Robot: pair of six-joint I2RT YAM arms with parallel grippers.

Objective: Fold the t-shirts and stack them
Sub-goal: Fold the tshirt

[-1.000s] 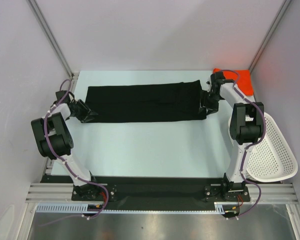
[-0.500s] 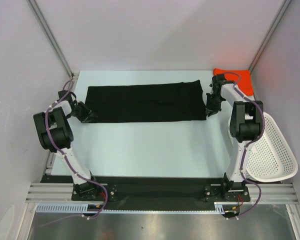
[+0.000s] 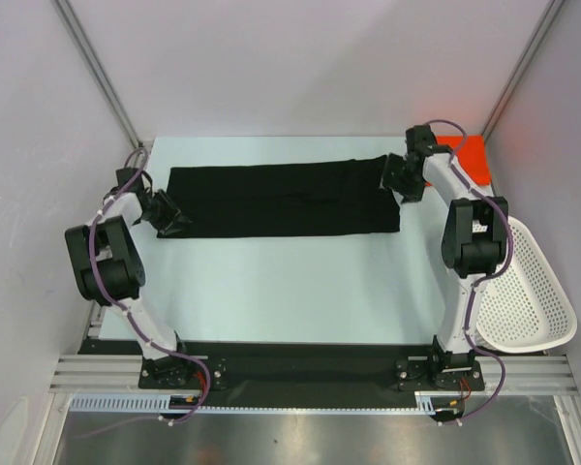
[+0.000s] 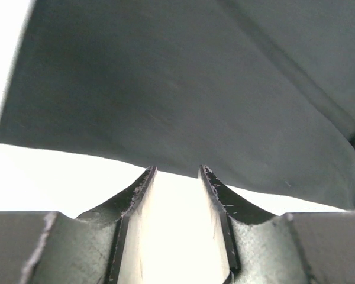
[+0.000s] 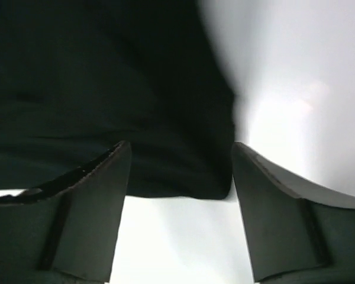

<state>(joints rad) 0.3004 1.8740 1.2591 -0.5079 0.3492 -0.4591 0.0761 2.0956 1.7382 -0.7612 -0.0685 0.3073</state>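
White mesh basket [image 3: 531, 291] sits at the right side of the pale table [image 3: 290, 281], toward the near corner. Aluminium rail [image 3: 310, 372] runs along the near edge. Plain grey walls [image 3: 300, 58] behind.

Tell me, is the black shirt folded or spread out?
Folded lengthwise: the black shirt lies flat as a long narrow band, no sleeves sticking out.

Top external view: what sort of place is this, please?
Probably a robot lab cell: pale walls on metal frame posts enclose a table, the left arm and right arm are bolted to a rail, and a black t-shirt lies folded lengthwise.
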